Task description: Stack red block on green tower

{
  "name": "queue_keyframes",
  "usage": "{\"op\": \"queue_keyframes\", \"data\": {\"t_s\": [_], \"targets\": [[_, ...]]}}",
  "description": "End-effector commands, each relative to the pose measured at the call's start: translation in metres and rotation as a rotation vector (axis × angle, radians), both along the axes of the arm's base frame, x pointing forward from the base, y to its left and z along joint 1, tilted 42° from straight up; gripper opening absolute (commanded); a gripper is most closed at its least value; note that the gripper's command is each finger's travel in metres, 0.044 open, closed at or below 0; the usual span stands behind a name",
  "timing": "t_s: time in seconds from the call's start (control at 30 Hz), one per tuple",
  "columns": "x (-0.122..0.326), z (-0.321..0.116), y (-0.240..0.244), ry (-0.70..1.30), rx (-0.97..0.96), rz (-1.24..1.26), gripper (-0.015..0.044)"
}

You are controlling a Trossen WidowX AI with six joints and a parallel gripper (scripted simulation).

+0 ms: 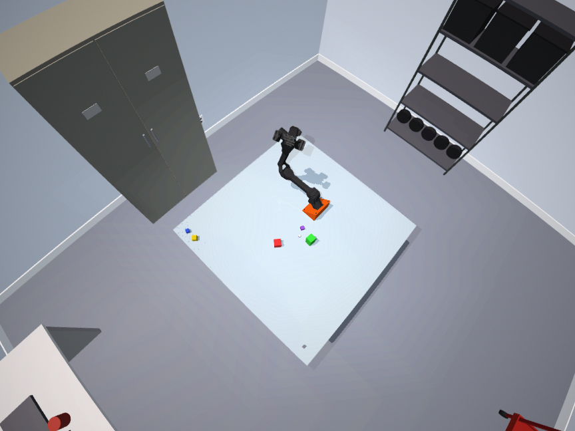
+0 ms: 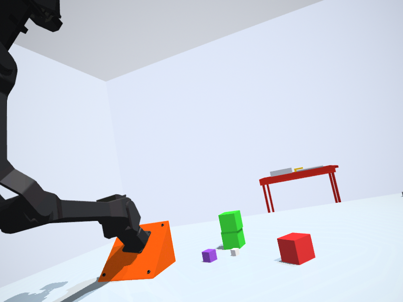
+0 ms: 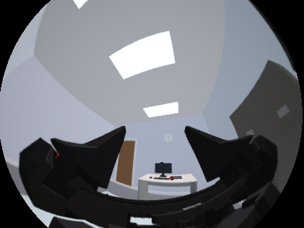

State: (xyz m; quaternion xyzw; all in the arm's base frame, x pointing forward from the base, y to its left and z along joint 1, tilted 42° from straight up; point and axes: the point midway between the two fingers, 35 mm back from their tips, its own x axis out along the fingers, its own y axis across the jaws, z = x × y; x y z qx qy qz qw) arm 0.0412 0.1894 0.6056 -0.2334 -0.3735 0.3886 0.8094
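The gripper (image 3: 155, 142) stands wide open with nothing between its fingers; in the wrist view the two dark tips frame ceiling lights, a far wall, a brown door and a small white table with a monitor on it. In the top view the gripper (image 1: 289, 138) is raised near the far edge of the desk (image 1: 259, 296), well apart from every block, with the arm (image 1: 292, 173) bending back to the orange base (image 1: 316, 208). The red block (image 1: 277, 242) sits alone on the desk, near the middle and to the left of the green tower (image 1: 310, 239), not touching it. In the exterior view the red block (image 2: 296, 248) lies flat on the desk to the right of the green tower (image 2: 232, 229), which is two green cubes, one upon the other, upright, the upper one turned a little against the lower. A purple cube (image 2: 209, 255) and a smaller white cube (image 2: 234, 251) sit just in front of the tower, between it and the base (image 2: 143, 257). Far to the left on the desk lie a blue cube (image 1: 187, 229) and a yellow cube (image 1: 194, 237), close together. A red table (image 2: 297, 181) stands against the far wall.
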Motion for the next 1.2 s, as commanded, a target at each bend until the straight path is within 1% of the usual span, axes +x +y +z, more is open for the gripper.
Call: {"op": "queue_keyframes", "data": {"t_s": [0.0,0.07,0.23,0.4,0.63,0.8,0.97,1.17], "targets": [[0.012,-0.026,0.047,0.111,-0.095,-0.048,0.0440],[0.021,-0.040,0.065,0.163,-0.132,-0.077,0.0440],[0.049,-0.076,0.101,0.210,-0.253,-0.170,0.0440],[0.074,-0.107,0.124,0.317,-0.313,-0.235,0.0440],[0.133,-0.167,0.148,0.570,-0.357,-0.394,0.0440],[0.181,-0.215,0.150,0.763,-0.355,-0.537,0.0440],[0.226,-0.261,0.137,0.948,-0.327,-0.689,0.0440],[0.261,-0.300,0.119,1.068,-0.310,-0.837,0.0440]]}}
